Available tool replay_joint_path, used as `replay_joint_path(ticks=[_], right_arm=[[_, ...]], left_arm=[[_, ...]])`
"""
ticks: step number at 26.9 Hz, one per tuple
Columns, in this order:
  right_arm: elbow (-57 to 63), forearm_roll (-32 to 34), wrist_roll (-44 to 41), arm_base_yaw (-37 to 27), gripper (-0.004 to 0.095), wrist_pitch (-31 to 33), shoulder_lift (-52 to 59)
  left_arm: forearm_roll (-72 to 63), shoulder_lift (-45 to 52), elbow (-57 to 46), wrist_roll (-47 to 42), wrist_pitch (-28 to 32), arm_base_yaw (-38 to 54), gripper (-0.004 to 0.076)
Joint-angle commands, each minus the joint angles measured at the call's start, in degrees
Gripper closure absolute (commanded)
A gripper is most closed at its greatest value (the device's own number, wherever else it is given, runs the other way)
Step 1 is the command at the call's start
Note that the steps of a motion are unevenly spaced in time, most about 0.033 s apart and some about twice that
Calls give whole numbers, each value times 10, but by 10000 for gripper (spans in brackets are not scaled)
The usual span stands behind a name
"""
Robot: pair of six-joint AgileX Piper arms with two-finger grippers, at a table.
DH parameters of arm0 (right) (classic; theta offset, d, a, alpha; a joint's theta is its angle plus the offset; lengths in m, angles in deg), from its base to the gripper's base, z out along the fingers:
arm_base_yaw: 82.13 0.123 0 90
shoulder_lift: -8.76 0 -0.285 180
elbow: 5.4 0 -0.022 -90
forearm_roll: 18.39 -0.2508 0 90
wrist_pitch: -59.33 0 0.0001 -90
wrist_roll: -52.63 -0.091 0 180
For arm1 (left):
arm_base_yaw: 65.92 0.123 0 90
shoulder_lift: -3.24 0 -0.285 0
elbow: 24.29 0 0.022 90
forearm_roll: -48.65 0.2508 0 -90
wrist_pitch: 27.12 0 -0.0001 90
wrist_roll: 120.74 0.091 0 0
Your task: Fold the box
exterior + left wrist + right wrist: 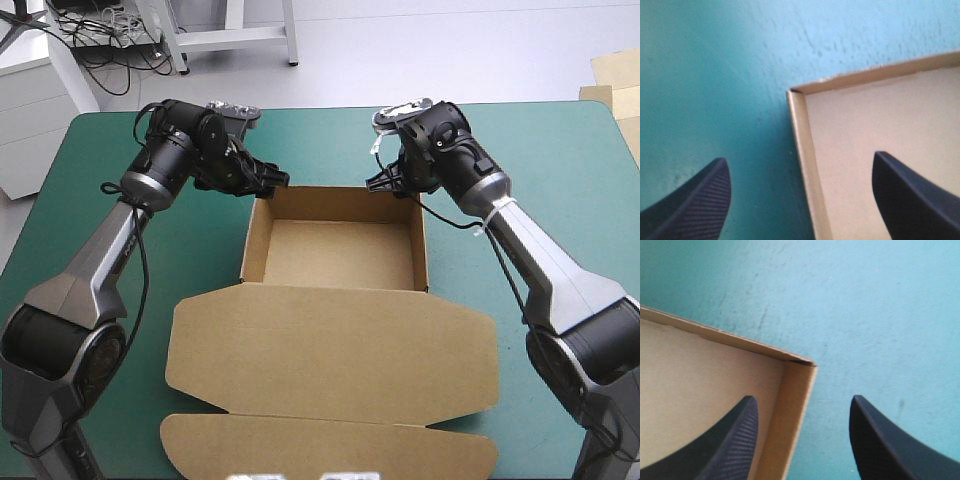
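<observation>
- The box (340,255) lay at the middle of the cover (540,160) as an open tray, its lid folded out flat toward the near edge.
- Nearest, the lid's long end flap (320,445) lay flat at the table's near edge, with rounded corners.
- Behind it the lid (330,345) was spread wide on the cover, wider than the tray and joined to the tray's near wall along a crease.
- The tray (340,215) stood with all four walls raised and its floor bare.
- The left gripper (272,180) sat at the tray's far left corner, fingers apart.
- In the left wrist view that gripper (800,157) straddled the left wall (807,165), one finger over the cover (715,75) and the other over the tray floor (880,120). Whether either finger touched the board could not be told.
- The right gripper (385,183) sat at the far right corner, also spread wide.
- In the right wrist view it (802,397) straddled the right wall (795,410), one finger inside over the floor (700,370) and the other outside over the cover (880,305).
- Beyond both grippers bare cover ran to the far edge.
</observation>
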Motion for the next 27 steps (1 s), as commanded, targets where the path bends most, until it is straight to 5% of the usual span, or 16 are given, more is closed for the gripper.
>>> replay_joint_path(ticks=[1, 6, 12, 20, 27], right_arm=[[-21, 70, 11, -1, 396, 10, 68], [-21, 80, 3, -1, 396, 10, 120], [-21, 63, -62, -1, 396, 10, 153], [69, -32, -97, -3, 396, 10, 156], [150, -94, -132, -3, 396, 10, 109]], left_arm=[[25, 39, 60, 6, -26, -3, 171], [38, 61, 98, 21, -26, -3, 284], [52, 112, 99, 63, -27, -3, 738], [70, 214, 48, 75, -27, -3, 734], [103, 338, -166, 70, -22, -3, 734]])
